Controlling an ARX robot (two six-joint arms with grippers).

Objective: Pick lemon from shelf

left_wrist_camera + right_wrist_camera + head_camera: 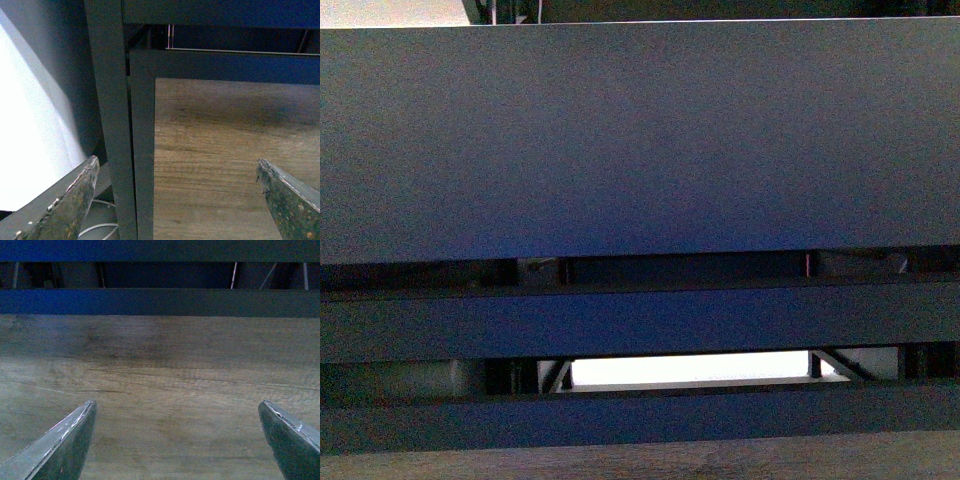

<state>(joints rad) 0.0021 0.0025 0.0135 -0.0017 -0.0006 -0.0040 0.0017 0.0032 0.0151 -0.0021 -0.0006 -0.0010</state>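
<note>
Dark metal is nearly all I get from the front: the shelf (640,140) stands close, its tray fronts stacked as wide bands with thin gaps between them. No lemon shows in those gaps or in either wrist view. So I cannot say where it lies, which way it is from me, how its long axis runs, or which arm is nearer.

My left pincer (176,165) is spread wide with nothing between its fingers. It hangs over bare wood (215,150), just beside a post (107,100) at the shelf's left side. My right pincer (176,402) is spread just as wide and also empty, over the same kind of wood, with a dark rail (160,302) across the far side.

My guess is that the fruit sits on a tray hidden behind one of those raised fronts, above where both pincers now point. I judge the reach has not begun. The next move needs a view into the trays before I choose an arm.
</note>
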